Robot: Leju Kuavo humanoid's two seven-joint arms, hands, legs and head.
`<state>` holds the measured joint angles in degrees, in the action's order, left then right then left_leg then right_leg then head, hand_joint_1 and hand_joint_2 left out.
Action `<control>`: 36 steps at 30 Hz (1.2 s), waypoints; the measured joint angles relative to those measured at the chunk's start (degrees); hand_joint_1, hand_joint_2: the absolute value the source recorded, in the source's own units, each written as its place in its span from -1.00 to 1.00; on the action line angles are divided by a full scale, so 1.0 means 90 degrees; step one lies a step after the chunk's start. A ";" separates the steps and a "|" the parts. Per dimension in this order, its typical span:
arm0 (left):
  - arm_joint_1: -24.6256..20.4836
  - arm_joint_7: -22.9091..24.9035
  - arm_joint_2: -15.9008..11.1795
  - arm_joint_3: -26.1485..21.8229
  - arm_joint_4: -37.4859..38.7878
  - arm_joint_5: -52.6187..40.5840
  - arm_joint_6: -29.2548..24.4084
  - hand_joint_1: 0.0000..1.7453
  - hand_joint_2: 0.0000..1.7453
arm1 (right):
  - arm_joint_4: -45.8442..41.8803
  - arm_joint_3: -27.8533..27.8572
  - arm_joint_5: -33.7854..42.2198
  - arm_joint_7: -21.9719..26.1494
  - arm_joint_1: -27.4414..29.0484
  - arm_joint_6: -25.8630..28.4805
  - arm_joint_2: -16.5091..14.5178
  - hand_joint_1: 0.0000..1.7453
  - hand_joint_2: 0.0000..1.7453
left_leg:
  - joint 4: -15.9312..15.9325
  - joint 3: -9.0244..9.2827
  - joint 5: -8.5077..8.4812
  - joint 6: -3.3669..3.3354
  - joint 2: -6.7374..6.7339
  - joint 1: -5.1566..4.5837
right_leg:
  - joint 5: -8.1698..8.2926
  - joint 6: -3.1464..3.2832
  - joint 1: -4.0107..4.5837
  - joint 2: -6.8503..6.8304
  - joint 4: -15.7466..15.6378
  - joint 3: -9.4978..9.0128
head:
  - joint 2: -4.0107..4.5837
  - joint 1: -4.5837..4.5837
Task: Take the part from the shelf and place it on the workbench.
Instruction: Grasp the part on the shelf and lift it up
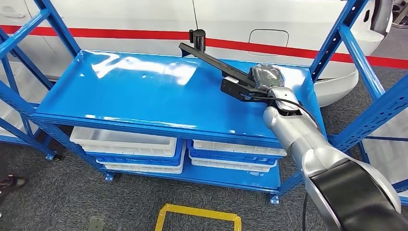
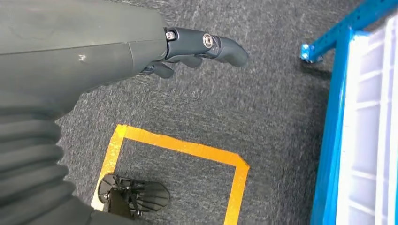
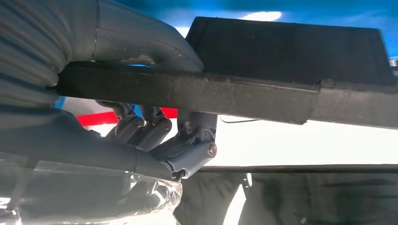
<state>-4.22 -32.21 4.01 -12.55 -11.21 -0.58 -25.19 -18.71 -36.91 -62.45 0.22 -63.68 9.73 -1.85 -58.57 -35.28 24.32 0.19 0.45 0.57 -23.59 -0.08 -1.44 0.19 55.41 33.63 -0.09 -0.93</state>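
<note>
A long black part [image 1: 211, 60] lies slanted across the right half of the blue shelf top [image 1: 144, 91], with a short black cylinder at its far end. My right hand [image 1: 267, 79] grips the part at its near, wider end. In the right wrist view the black bar [image 3: 263, 96] runs between the thumb [image 3: 141, 42] and the curled fingers [image 3: 187, 145]. I cannot tell whether the part is touching the shelf. My left hand [image 2: 197, 47] hangs above the grey carpet and holds nothing, its fingers loosely extended.
White and blue trays [image 1: 130, 142] fill the lower shelf. Blue uprights [image 1: 337, 43] frame the shelf, and another blue rack [image 1: 385, 106] stands at right. A white car body with a red barrier belt in front of it is behind. A yellow tape square [image 1: 197, 211] marks the carpet.
</note>
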 joint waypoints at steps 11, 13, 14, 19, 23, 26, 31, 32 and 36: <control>-0.0004 -0.0032 -0.0007 -0.0018 -0.0001 -0.0064 -0.0107 -1.00 1.00 | -0.0127 0.0147 0.0146 0.0311 0.0013 0.0388 -0.0039 1.00 1.00 | 0.0175 -0.0063 -0.0293 0.0103 -0.0029 0.0102 | -0.0121 0.0003 0.0078 0.0061 0.0032 -0.0097 | -0.0002 -0.0010; -0.0005 -0.0033 0.0004 -0.0019 -0.0001 -0.0067 -0.0107 -1.00 1.00 | -0.0140 0.0182 0.0158 0.0329 0.0002 0.0406 -0.0034 1.00 1.00 | 0.0200 -0.0066 -0.0294 0.0098 -0.0019 0.0058 | -0.0131 0.0004 0.0121 0.0059 0.0050 -0.0074 | -0.0002 -0.0003; -0.0004 -0.0035 0.0008 -0.0019 -0.0001 -0.0069 -0.0107 -1.00 1.00 | -0.0144 0.0196 0.0160 0.0336 0.0006 0.0407 -0.0032 1.00 1.00 | 0.0197 -0.0073 -0.0295 0.0090 -0.0011 0.0027 | -0.0130 0.0003 0.0125 0.0053 0.0044 -0.0070 | -0.0002 -0.0005; -0.0003 -0.0094 0.0007 -0.0042 -0.0001 -0.0037 -0.0187 -1.00 1.00 | -0.0231 0.0268 0.0211 0.0512 0.0012 0.0539 -0.0024 1.00 1.00 | 0.0197 -0.0092 -0.0296 -0.0019 0.0012 -0.0065 | -0.0121 -0.0087 0.0086 0.0029 0.0015 -0.0064 | -0.0002 -0.0006; -0.0005 -0.0019 0.0009 -0.0096 -0.0001 -0.0024 -0.0332 -1.00 1.00 | -0.0416 0.0358 0.0333 0.0758 0.0034 0.0714 -0.0013 1.00 1.00 | 0.0197 -0.0101 -0.0307 -0.0044 0.0012 -0.0078 | -0.0103 -0.0129 0.0071 0.0029 -0.0007 -0.0066 | -0.0001 -0.0005; -0.0005 0.0118 0.0010 -0.0097 -0.0001 -0.0074 -0.0342 -1.00 1.00 | -0.0673 0.0478 0.0605 0.1060 0.0143 0.0956 -0.0012 1.00 1.00 | 0.0197 -0.0106 -0.0316 -0.0059 0.0014 -0.0088 | -0.0095 -0.0141 0.0061 0.0028 -0.0010 -0.0064 | -0.0001 -0.0006; 0.0001 0.0446 0.0009 -0.0118 0.0000 -0.0098 -0.0335 -1.00 1.00 | -0.1358 0.0686 0.1076 0.1512 0.0488 0.1122 0.0029 1.00 1.00 | 0.0196 -0.0106 -0.0321 -0.0070 0.0014 -0.0091 | -0.0089 -0.0151 0.0058 0.0028 -0.0011 -0.0062 | -0.0001 -0.0008; 0.0003 0.0513 0.0009 -0.0121 0.0001 -0.0120 -0.0333 -1.00 1.00 | -0.1479 0.0689 0.1061 0.1501 0.0554 0.1121 0.0050 1.00 1.00 | 0.0196 -0.0106 -0.0322 -0.0071 0.0014 -0.0091 | -0.0088 -0.0151 0.0058 0.0027 -0.0011 -0.0062 | -0.0001 -0.0007; 0.0008 0.0687 0.0009 -0.0115 0.0000 -0.0312 -0.0319 -1.00 1.00 | -0.1810 0.0685 0.1010 0.1370 0.0767 0.1108 0.0133 1.00 1.00 | 0.0197 -0.0106 -0.0323 -0.0073 0.0014 -0.0090 | -0.0088 -0.0152 0.0059 0.0027 -0.0011 -0.0061 | -0.0002 -0.0007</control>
<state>-4.15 -26.03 4.09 -13.59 -11.21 -3.39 -28.06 -35.00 -30.75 -53.36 12.56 -56.78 19.70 -0.66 -56.81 -36.24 21.41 -0.46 0.57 -0.24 -24.38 -1.44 -0.92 0.43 55.32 33.08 -0.10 -0.99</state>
